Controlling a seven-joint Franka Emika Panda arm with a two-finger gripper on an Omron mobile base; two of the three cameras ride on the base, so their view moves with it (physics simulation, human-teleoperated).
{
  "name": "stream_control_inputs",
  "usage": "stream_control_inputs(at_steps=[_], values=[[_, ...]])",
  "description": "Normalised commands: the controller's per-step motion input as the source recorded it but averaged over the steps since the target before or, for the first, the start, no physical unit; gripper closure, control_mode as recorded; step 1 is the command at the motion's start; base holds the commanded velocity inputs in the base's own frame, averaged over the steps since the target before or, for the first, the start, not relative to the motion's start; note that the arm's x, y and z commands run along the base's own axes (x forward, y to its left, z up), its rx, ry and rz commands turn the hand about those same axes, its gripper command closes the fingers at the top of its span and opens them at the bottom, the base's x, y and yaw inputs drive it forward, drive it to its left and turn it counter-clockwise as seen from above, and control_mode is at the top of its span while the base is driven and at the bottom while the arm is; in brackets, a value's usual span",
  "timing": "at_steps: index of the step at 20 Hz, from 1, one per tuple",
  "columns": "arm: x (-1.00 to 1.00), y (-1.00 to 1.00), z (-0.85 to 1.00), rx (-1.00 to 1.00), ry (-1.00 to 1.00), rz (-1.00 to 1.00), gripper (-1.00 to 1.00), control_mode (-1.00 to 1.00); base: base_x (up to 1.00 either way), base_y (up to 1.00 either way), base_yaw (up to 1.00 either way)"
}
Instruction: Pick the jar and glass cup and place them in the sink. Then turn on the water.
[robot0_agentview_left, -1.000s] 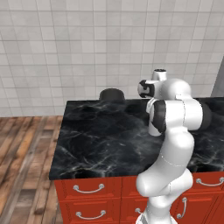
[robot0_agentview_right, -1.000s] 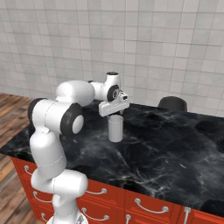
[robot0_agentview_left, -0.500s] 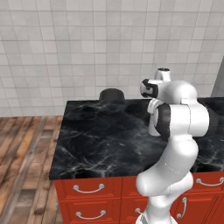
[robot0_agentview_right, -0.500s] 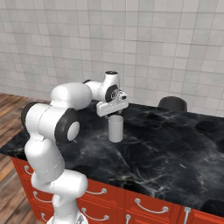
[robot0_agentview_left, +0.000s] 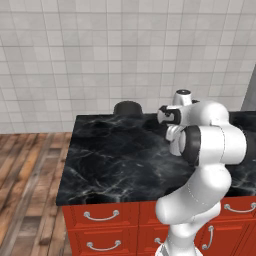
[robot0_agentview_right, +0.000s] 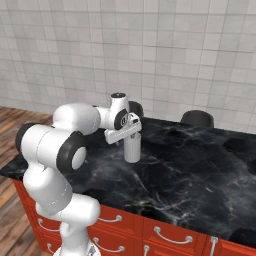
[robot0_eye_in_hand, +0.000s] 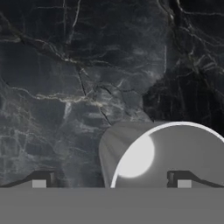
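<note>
The glass cup (robot0_agentview_right: 132, 149), a pale grey cylinder, stands upright on the black marble counter (robot0_agentview_right: 190, 170). My gripper (robot0_agentview_right: 123, 140) hangs open just above it, pointing down. In the hand view the glass cup's open rim (robot0_eye_in_hand: 168, 155) sits at the lower right, off to the right of the midpoint of my gripper (robot0_eye_in_hand: 110, 181). The right fingertip (robot0_eye_in_hand: 181, 179) lies over the cup's mouth and the left fingertip (robot0_eye_in_hand: 39, 181) over bare counter (robot0_eye_in_hand: 65, 65). Nothing is held. The jar, the sink and the water are out of view.
Two dark round shapes (robot0_agentview_right: 196, 118) (robot0_agentview_right: 135, 108) rise behind the counter's far edge, one also seen as a dark round shape (robot0_agentview_left: 128, 108) in the left base view. Red drawers (robot0_agentview_left: 102, 225) run below the counter. A tiled wall (robot0_agentview_right: 200, 60) stands behind, wooden floor (robot0_agentview_left: 25, 170) to the left.
The arm's elbow has swung round and the hand has come down slightly over the glass cup. The cup has not moved and the jaws stay open.
</note>
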Motion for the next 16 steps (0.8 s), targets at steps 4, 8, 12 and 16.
stream_control_inputs(at_steps=[4,8,12,16], values=[[0.20,0.01,-0.28,-0.03,0.00,0.00,-1.00,-1.00,0.00,0.00,0.00],[0.02,0.00,-0.23,-0.01,0.00,0.00,1.00,-1.00,0.00,0.00,0.00],[0.00,0.00,-0.08,0.00,0.01,0.00,1.00,-1.00,0.00,0.00,0.00],[-0.01,0.00,-0.13,0.00,0.03,0.00,1.00,-1.00,0.00,0.00,0.00]])
